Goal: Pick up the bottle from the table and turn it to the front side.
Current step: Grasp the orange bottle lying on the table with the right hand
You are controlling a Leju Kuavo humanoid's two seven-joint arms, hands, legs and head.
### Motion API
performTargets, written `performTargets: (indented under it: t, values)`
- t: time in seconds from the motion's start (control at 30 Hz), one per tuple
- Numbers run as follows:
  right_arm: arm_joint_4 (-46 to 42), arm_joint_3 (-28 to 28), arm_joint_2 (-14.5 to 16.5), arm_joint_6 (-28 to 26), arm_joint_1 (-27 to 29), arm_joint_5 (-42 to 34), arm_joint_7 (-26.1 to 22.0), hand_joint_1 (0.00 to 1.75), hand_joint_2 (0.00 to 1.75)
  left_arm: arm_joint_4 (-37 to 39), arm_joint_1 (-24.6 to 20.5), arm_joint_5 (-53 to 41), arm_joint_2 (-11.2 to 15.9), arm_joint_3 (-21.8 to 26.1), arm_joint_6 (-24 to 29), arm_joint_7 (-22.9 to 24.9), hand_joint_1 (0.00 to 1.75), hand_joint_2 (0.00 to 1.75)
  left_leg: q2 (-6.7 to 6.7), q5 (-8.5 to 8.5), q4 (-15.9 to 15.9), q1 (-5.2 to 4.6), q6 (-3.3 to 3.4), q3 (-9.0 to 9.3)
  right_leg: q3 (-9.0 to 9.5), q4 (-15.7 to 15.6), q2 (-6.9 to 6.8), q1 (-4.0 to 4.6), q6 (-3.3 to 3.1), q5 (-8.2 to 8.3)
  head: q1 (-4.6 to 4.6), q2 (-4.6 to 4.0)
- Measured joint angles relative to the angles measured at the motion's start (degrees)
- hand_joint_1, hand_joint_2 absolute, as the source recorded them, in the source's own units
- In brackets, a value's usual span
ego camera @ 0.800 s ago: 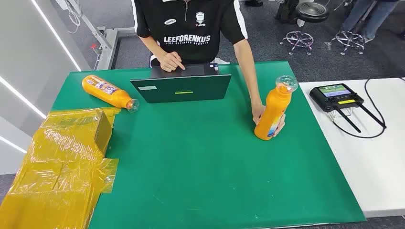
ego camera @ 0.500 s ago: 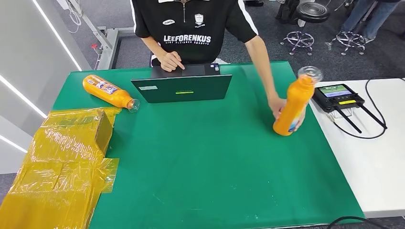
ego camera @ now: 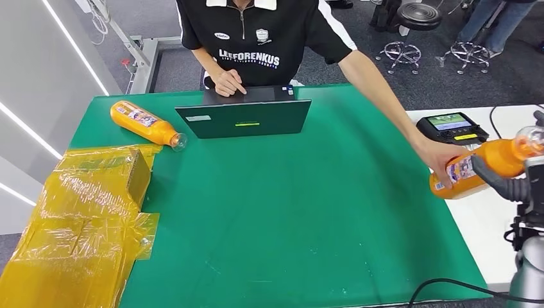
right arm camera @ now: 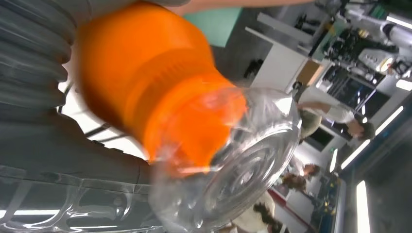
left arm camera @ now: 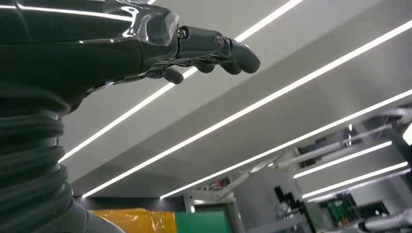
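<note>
An orange bottle [ego camera: 478, 168] with a clear cap is tilted steeply at the right edge of the green counter [ego camera: 289, 218], its base over the seam with the adjoining white counter [ego camera: 500, 224] and its cap pointing right. A person's hand [ego camera: 442, 156] grips the lower, labelled part of the bottle, while the right robot hand [ego camera: 513, 183] has a dark finger laid across the bottle's upper body; in the right wrist view the bottle [right arm camera: 160, 92] lies against the ribbed cover, but whether the right robot hand has closed its grip cannot be told. The left robot hand [left arm camera: 145, 48] holds nothing, its fingers loosely curled and apart. A second orange bottle [ego camera: 146, 124] lies on its side at the far left of the green counter, near a laptop [ego camera: 244, 115] that the person operates with the other hand. Yellow plastic wrapping [ego camera: 83, 224] covers a box at the near left corner. A handheld controller [ego camera: 452, 129] with a lit screen rests on the white counter, just beyond the tilted bottle.
</note>
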Motion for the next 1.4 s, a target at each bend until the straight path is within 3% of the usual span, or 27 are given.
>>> performTargets:
  t: [0.2, 0.47, 0.53, 0.67, 1.13, 1.4]
  values:
    - [1.24, 3.35, -0.01, 1.16, -0.89, 0.8, 0.04, 0.0, 1.75, 1.7, -2.14, -0.01, 0.21, -5.16, 0.32, -0.78, 0.0, 1.75, 0.11, 0.0, 0.0, 0.0, 0.0, 0.0, -0.08, -0.02, 0.12, 0.0, 0.01, 0.03, 0.01, 0.0]
    - [3.14, 12.55, -0.09, 1.6, -3.44, 3.97, 1.0, 0.0, 1.75, 7.36, -8.78, -3.28, 0.67, -12.53, 1.37, -1.5, 0.0, 1.75, 0.29, 0.16, 0.0, 0.03, -0.04, 0.02, -0.12, 0.01, 0.28, 0.02, -0.01, 0.25, 0.0, 0.0]
    - [3.55, 14.06, -0.18, 1.6, -3.68, 3.84, 1.55, 0.1, 1.75, 9.4, -9.8, -4.6, 1.07, -13.86, 2.26, -1.6, 0.0, 1.75, 0.33, 0.17, 0.0, 0.03, -0.03, 0.02, -0.12, 0.01, 0.31, 0.02, -0.01, 0.27, 0.01, 0.0]
    - [3.95, 15.85, -0.4, 2.19, -3.45, 3.65, 3.0, 1.68, 1.75, 12.27, -10.1, -5.61, 1.49, -15.12, 3.48, -1.97, 0.0, 1.75, 0.37, 0.16, 0.0, 0.03, -0.03, 0.01, -0.14, 0.0, 0.35, 0.01, 0.0, 0.27, 0.02, 0.0]
    - [4.52, 21.01, -0.57, 3.85, -3.55, 1.95, 3.54, 1.75, 1.75, 16.45, -10.35, -9.47, 0.84, -17.01, 4.97, -1.87, 0.0, 1.75, 0.33, 0.16, 0.0, 0.03, -0.02, -0.07, -0.2, -0.01, 0.33, 0.02, 0.0, 0.27, 0.01, 0.0]
    - [5.25, 25.82, 1.27, 4.15, -7.31, 0.25, 3.49, 1.75, 1.75, 17.34, -12.4, -9.45, -0.92, -20.39, 3.12, -2.83, 0.0, 1.75, 0.34, 0.17, 0.0, 0.02, -0.01, -0.08, -0.22, 0.0, 0.34, 0.01, 0.01, 0.28, 0.02, 0.0]
